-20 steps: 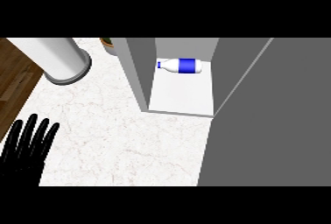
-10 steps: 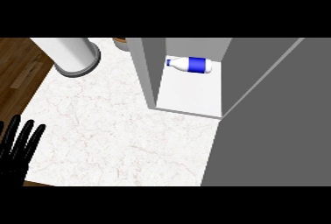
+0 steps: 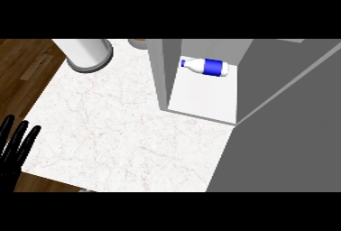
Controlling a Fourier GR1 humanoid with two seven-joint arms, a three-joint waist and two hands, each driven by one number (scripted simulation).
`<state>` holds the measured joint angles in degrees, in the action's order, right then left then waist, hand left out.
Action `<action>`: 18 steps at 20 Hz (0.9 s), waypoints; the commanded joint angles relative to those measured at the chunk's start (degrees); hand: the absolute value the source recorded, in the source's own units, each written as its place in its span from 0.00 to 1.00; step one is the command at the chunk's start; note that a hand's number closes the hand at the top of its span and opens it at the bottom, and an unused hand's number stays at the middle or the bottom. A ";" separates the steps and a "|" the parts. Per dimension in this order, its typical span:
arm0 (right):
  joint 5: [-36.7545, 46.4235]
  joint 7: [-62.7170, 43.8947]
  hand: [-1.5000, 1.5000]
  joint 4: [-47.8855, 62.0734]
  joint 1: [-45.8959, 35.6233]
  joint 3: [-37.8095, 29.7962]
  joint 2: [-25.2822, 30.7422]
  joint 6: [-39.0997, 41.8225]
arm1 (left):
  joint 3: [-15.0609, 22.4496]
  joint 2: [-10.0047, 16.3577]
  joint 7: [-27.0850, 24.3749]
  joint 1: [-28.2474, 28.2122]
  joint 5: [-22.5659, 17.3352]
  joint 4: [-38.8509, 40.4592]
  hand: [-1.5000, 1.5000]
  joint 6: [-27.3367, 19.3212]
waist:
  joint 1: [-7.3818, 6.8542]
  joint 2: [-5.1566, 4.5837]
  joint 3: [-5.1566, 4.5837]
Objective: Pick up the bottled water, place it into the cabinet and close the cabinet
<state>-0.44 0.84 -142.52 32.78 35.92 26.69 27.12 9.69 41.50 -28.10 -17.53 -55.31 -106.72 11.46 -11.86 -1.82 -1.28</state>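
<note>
The water bottle [image 3: 207, 66], white with a blue label and blue cap, lies on its side at the back of the white cabinet floor [image 3: 203, 97]. The cabinet is grey; its left wall [image 3: 161, 72] stands upright and its wide grey door [image 3: 286, 126] stretches across the right of the view. My left hand [image 3: 15, 146] shows at the left edge with straight fingers pointing up, resting open and holding nothing. My right hand does not show anywhere.
A white cylindrical container with a grey base [image 3: 85, 54] stands at the back left of the marble counter [image 3: 120, 135]. A brownish object [image 3: 138, 43] peeks out behind the cabinet's left wall. Wooden floor [image 3: 23, 67] lies past the counter's left edge.
The view has shifted, so the cabinet and bottle sit further right in the picture. My left hand has slid leftward, now partly cut off by the edge.
</note>
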 commanded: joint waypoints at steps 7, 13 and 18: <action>1.07 -6.83 1.00 -1.23 -10.69 5.87 0.17 3.56 | -1.18 1.84 1.09 0.56 -1.13 0.57 0.00 2.14 | -1.75 0.02 -0.37; 0.63 -8.34 1.00 -0.37 -13.96 4.59 0.89 4.41 | -2.23 2.59 1.17 0.49 -1.61 1.17 0.00 2.90 | -1.96 -0.05 -0.39; -0.34 -8.36 1.00 -0.49 -15.33 3.47 0.11 3.79 | -2.56 2.93 1.40 0.58 -2.11 1.77 0.00 3.66 | -1.58 -0.26 -0.49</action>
<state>-1.31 -2.81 -142.23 21.03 34.48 30.17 32.27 7.49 44.08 -26.93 -17.18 -57.09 -105.20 14.73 -13.65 -1.72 -1.79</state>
